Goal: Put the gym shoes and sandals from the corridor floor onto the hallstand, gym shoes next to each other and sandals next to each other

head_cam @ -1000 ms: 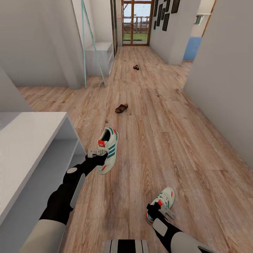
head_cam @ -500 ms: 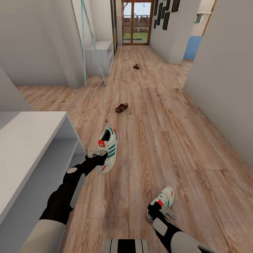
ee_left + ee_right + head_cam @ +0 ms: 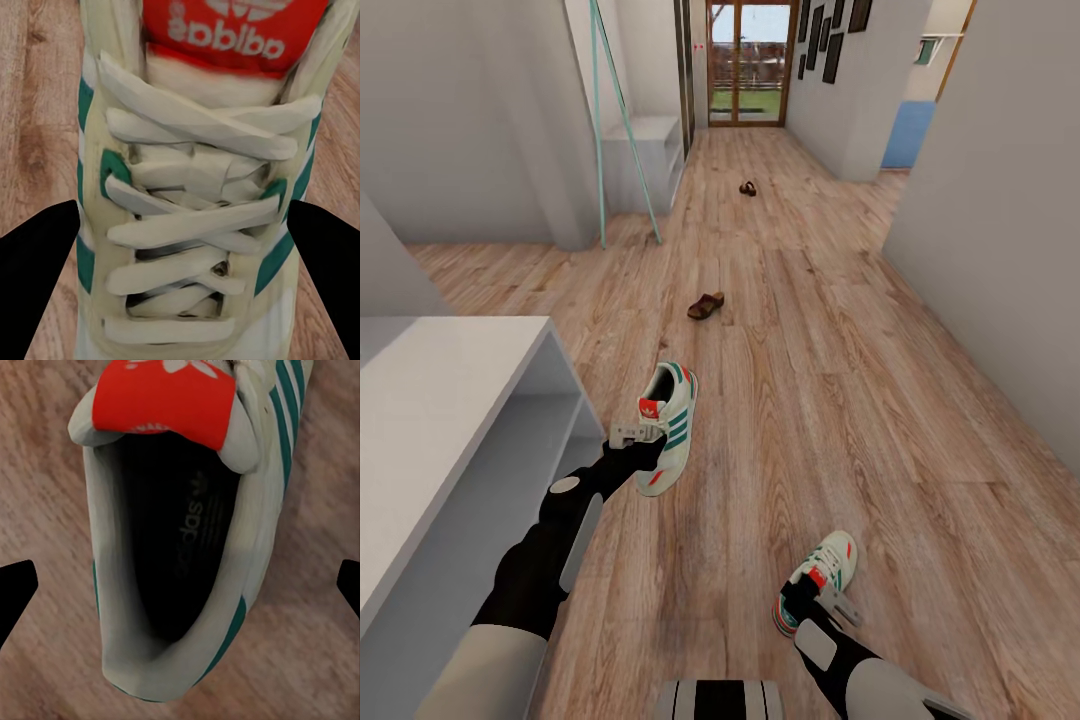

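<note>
The corridor floor (image 3: pixel 830 380) runs away from the robot as a long strip of light brown planks, bounded on the right by a plain grey wall (image 3: pixel 1000 230) and on the near left by the hallstand (image 3: pixel 450 400), whose flat pale top and open shelf end just beside the left arm. Between the hallstand's corner and the right wall the planks lie broad and open. Farther off on the left stand a low white bench (image 3: pixel 645 160) and a slanted teal pole (image 3: pixel 622 110); a glazed door (image 3: pixel 745 62) closes the far end.

The left gripper (image 3: pixel 632 440) holds a gym shoe (image 3: pixel 670 425) above the floor, its dark fingers (image 3: pixel 37 277) pressed against both sides of the laced upper, just right of the hallstand's end. This shoe is cream with white laces, green side stripes and a red-orange tongue patch.

The right gripper (image 3: pixel 815 598) is at the second gym shoe (image 3: pixel 822 578), near and right. The right wrist view looks into its dark opening (image 3: pixel 176 547), with fingertips (image 3: pixel 15 589) spread wide on either side, apart from it.

Two small brown sandals lie on the floor: one (image 3: pixel 706 307) mid-corridor, the other (image 3: pixel 747 188) far along.
</note>
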Tool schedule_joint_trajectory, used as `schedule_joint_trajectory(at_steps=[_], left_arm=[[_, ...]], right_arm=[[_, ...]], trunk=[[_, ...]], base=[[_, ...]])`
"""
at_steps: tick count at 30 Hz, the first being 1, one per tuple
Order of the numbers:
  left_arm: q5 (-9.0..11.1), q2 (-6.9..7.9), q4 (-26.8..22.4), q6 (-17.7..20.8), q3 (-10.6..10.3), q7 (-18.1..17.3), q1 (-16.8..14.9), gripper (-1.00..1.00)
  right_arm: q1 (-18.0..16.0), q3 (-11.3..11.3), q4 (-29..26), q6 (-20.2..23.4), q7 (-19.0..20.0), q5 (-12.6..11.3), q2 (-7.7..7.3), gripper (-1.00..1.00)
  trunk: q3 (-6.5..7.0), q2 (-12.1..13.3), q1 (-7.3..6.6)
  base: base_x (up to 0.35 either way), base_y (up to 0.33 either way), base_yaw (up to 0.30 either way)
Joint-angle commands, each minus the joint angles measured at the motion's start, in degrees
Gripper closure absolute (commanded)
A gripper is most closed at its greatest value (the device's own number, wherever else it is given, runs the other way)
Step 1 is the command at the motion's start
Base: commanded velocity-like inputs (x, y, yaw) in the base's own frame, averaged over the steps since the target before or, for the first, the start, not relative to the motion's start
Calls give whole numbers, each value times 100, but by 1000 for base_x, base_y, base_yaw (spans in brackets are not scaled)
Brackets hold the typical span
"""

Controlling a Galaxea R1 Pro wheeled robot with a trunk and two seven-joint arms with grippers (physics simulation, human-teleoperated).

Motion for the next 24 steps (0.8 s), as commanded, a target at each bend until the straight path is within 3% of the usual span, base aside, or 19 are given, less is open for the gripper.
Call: schedule_joint_trajectory(at_steps=[1,24], left_arm=[[0,0,0,0,0,-1,0,100],[1,0,-1,0,0,-1,0,100]], right_arm=[[0,0,0,0,0,0,0,-100],[-20,15,-2,2,17,21,0,-100]], trunk=[[0,0,0],[-129,0,0]], base=[[0,0,0],[0,0,6]])
